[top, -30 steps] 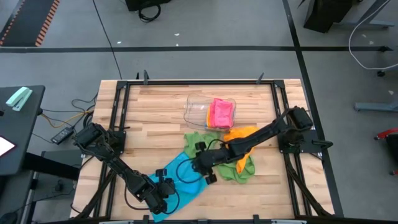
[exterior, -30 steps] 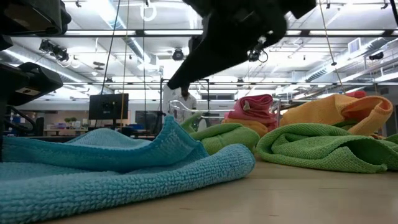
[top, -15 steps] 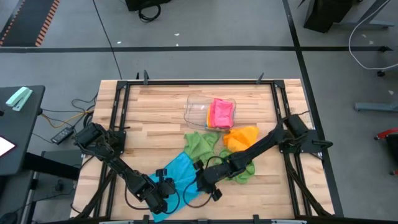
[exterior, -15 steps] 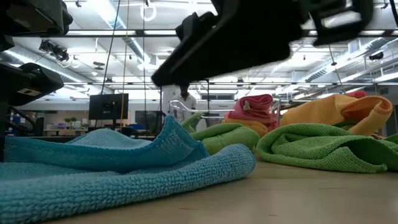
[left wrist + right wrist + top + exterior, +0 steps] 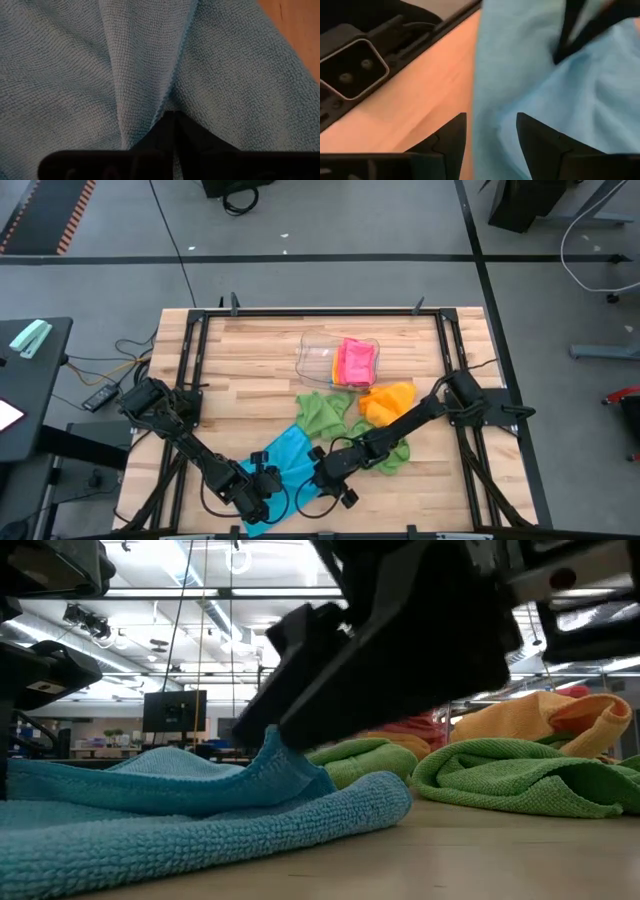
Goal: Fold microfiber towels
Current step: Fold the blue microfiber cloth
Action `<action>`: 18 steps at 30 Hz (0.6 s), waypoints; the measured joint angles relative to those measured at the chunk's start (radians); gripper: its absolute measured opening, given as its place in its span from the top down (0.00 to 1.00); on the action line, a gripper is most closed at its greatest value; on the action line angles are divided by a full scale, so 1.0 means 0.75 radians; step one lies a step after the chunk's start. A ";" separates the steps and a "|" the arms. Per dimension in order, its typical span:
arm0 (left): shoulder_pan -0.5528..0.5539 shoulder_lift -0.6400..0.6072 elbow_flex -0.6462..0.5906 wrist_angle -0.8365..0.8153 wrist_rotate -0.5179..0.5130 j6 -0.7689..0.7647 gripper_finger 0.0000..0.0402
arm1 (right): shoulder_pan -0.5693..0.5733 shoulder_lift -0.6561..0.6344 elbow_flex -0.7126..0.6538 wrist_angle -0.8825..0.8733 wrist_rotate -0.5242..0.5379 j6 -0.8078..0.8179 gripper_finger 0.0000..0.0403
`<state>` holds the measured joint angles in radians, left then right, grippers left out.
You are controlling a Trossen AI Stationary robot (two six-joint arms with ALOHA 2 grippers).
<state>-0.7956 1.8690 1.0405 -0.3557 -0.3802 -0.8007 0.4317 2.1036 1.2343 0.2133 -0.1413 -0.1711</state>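
Observation:
A blue towel lies rumpled near the table's front edge, with a raised fold. My left gripper is shut on its near part. My right gripper is open and low at the towel's right side. Its fingers stand on either side of the towel's edge. In the low view it fills the upper middle. Two green towels and an orange towel lie bunched behind. A pink towel rests in the clear tray. My left gripper pinches a raised fold of the blue towel between its two shut fingers, coming slanting down from the table's near left. A hemmed edge runs up from the pinch. The towel lies slack on the table. My right gripper: I cannot tell whether its fingers touch the blue towel's edge.
The table's black frame rails run along both sides, and a rail fitting shows past the right fingers. Bare wood lies at the far left and at the front right.
My right gripper has come down and toward the table's near edge, from above the green and orange towels to the blue towel's right side, tipping more level. Its fingers have stayed open. The towels have not moved.

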 joint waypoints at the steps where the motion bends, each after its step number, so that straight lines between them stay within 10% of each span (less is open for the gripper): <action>1: 0.001 0.000 0.000 0.001 0.001 0.000 0.94 | 0.000 0.006 0.000 0.008 -0.011 -0.001 0.55; 9: 0.001 0.000 0.000 0.001 0.000 0.000 0.96 | 0.000 0.018 0.002 0.014 0.016 -0.030 0.59; 18: 0.001 0.000 0.000 0.001 0.000 0.000 0.94 | -0.006 0.018 0.001 -0.050 0.017 -0.034 0.87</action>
<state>-0.7952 1.8690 1.0405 -0.3553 -0.3806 -0.8009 0.4274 2.1170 1.2350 0.1758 -0.1284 -0.1967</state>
